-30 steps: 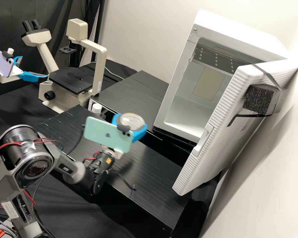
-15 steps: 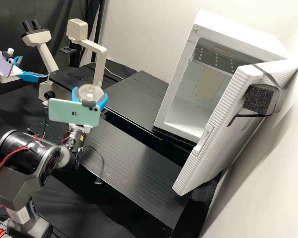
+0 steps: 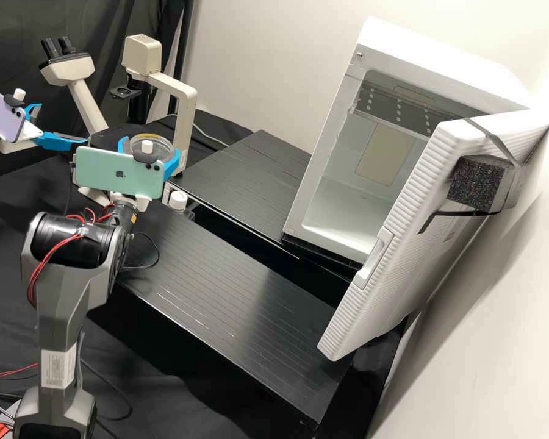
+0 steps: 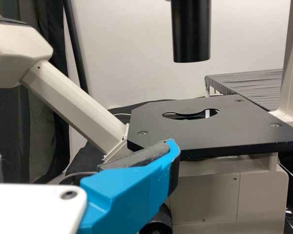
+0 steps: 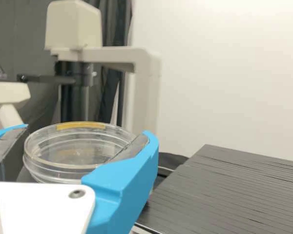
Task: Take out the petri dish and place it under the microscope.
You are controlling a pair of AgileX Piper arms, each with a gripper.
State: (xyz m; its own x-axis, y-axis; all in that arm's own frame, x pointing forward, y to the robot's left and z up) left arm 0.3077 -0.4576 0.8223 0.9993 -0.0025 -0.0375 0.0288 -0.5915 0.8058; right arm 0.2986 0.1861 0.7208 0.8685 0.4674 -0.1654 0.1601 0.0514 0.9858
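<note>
A white-capped bottle [image 3: 178, 200] sits near a grooved black platform [image 3: 226, 292], a dark curtain [image 3: 12, 30] hanging beyond.

Cream microscope [image 3: 185, 122] — black stage [image 4: 176, 139], mint-green phone [image 3: 119, 174], lilac phone [image 3: 3, 116], white door [image 3: 402, 244] — ribbed

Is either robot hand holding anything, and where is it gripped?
The right gripper holds the petri dish by its rounded sides, a finger at each side; the left gripper holds nothing.

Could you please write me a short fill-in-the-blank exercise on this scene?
The petri dish is held by the ____ gripper.
The two fingers around the dish are coloured ____.
The microscope has a flat stage coloured ____.
The white cabinet has its door standing ____.
Missing words: right; blue; black; open.
</note>
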